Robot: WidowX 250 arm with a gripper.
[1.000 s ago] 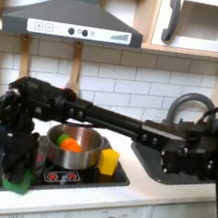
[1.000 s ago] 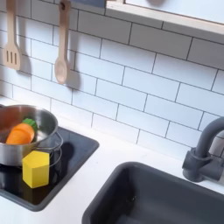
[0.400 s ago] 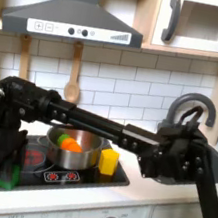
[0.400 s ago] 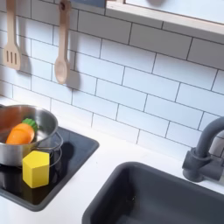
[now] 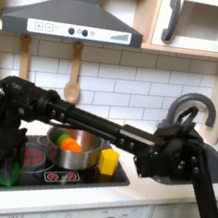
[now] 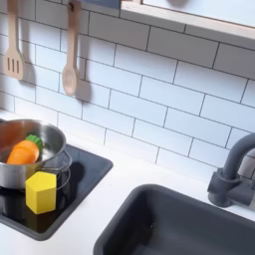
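Note:
In the first exterior view my black arm reaches across the toy kitchen to the left. My gripper points down at the front left corner of the black stove, shut on a small green object that rests low on the stove top. Right of it stands a metal pot holding an orange carrot and a green piece. A yellow block sits beside the pot. The second exterior view shows the pot, the carrot and the yellow block.
A dark sink with a grey faucet lies right of the stove. A wooden spoon and spatula hang on the tiled wall. A range hood and microwave sit overhead.
My gripper and the green object shifted left along the stove's front edge, and the arm stretched out further. Pot, carrot and yellow block stayed put.

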